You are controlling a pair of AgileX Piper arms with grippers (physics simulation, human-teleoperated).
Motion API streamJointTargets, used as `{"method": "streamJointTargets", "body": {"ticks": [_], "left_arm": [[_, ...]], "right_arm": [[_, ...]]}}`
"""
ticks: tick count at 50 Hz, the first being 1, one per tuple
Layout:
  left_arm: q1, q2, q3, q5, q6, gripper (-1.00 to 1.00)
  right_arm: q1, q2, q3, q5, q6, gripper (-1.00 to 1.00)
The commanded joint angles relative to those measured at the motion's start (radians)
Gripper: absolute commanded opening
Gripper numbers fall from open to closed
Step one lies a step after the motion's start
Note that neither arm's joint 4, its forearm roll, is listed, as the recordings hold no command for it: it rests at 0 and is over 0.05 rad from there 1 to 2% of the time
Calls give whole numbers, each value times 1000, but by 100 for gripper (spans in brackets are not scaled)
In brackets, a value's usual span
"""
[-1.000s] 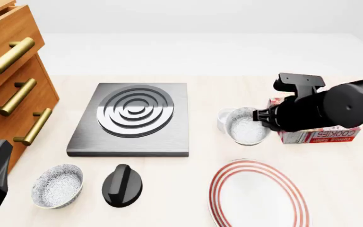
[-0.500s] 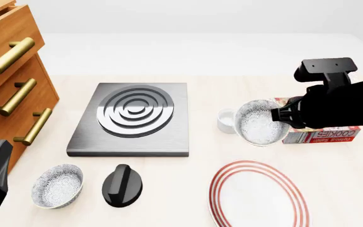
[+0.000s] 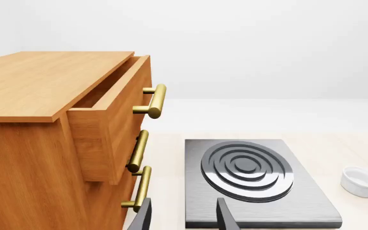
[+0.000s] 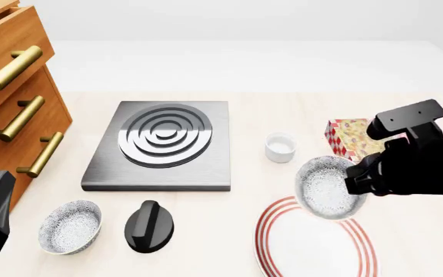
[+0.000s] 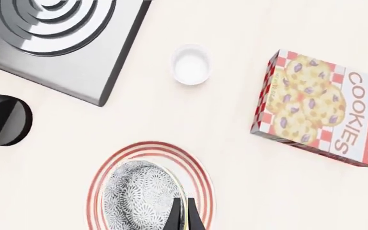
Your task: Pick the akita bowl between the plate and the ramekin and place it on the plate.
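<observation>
Speckled akita bowl (image 4: 325,188) has moved over plate (image 4: 283,242).

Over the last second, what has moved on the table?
The right gripper, shut on the akita bowl, lifted it from beside the ramekin and carried it toward the camera, over the plate. The ramekin, cookie box, second bowl and left gripper stayed put.

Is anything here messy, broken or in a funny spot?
Nothing is spilled or broken. The top drawer of the wooden dresser hangs partly open. The cookie box lies flat on the table. One akita bowl is tipped in the right gripper above the plate, not set down yet.
</observation>
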Motion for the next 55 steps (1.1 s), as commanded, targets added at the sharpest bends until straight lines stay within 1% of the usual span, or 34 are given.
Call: {"method": "streamJointTargets", "body": {"ticks": [1, 4, 6, 8, 10, 14, 17, 18, 19, 20, 21, 23, 24, 27, 28, 31, 32, 40, 42, 43, 44, 46, 48, 49, 50, 51, 52, 53, 54, 55], "left_arm": [[0, 0, 0, 0, 0, 100], [0, 0, 0, 0, 0, 100], [0, 0, 0, 0, 0, 100], [0, 0, 0, 0, 0, 100], [0, 0, 0, 0, 0, 100], [0, 0, 0, 0, 0, 100], [0, 0, 0, 0, 0, 100], [0, 0, 0, 0, 0, 100], [0, 0, 0, 0, 0, 100], [0, 0, 0, 0, 0, 100], [0, 0, 0, 0, 0, 100], [0, 0, 0, 0, 0, 100], [0, 0, 0, 0, 0, 100], [0, 0, 0, 0, 0, 100], [0, 0, 0, 0, 0, 100], [0, 0, 0, 0, 0, 100], [0, 0, 0, 0, 0, 100], [0, 0, 0, 0, 0, 100], [0, 0, 0, 0, 0, 100], [0, 0, 0, 0, 0, 100], [0, 0, 0, 0, 0, 100], [0, 0, 0, 0, 0, 100], [0, 0, 0, 0, 0, 100], [0, 0, 0, 0, 0, 100], [0, 0, 0, 0, 0, 100], [0, 0, 0, 0, 0, 100], [0, 0, 0, 0, 0, 100], [0, 0, 0, 0, 0, 100], [0, 0, 0, 0, 0, 100], [0, 0, 0, 0, 0, 100]], "right_arm": [[2, -41, 74, -3, -21, -100], [16, -30, 96, -18, -15, -100], [13, -37, 117, -29, -28, -100], [29, -17, 131, -47, -16, -100], [16, -25, 151, -55, -28, -100], [29, -2, 184, -90, -24, -100], [45, 17, 188, -102, -14, -100], [57, 28, 189, -108, -7, -100], [77, 56, 194, -130, 12, -100], [79, 68, 200, -143, 12, -100], [90, 91, 207, -163, 23, -100], [85, 91, 214, -169, 19, -100], [91, 108, 229, -188, 20, -100], [132, 154, 222, -214, 61, -100], [170, 190, 211, -229, 102, -100], [159, 190, 220, -238, 89, -100], [175, 217, 218, -255, 104, -100], [177, 256, 234, -293, 102, -100], [185, 267, 230, -297, 113, -100], [174, 266, 235, -299, 107, -100], [144, 250, 245, -298, 85, -100], [138, 241, 242, -287, 87, -100], [97, 198, 242, -256, 64, -100], [73, 170, 238, -232, 62, 100], [61, 162, 240, -225, 42, 100], [22, 128, 250, -209, 1, 100], [-7, 93, 246, -181, -13, 100], [-7, 92, 246, -180, -13, 100], [-25, 68, 246, -164, -33, 100], [-37, 44, 237, -139, -39, 100]]}}
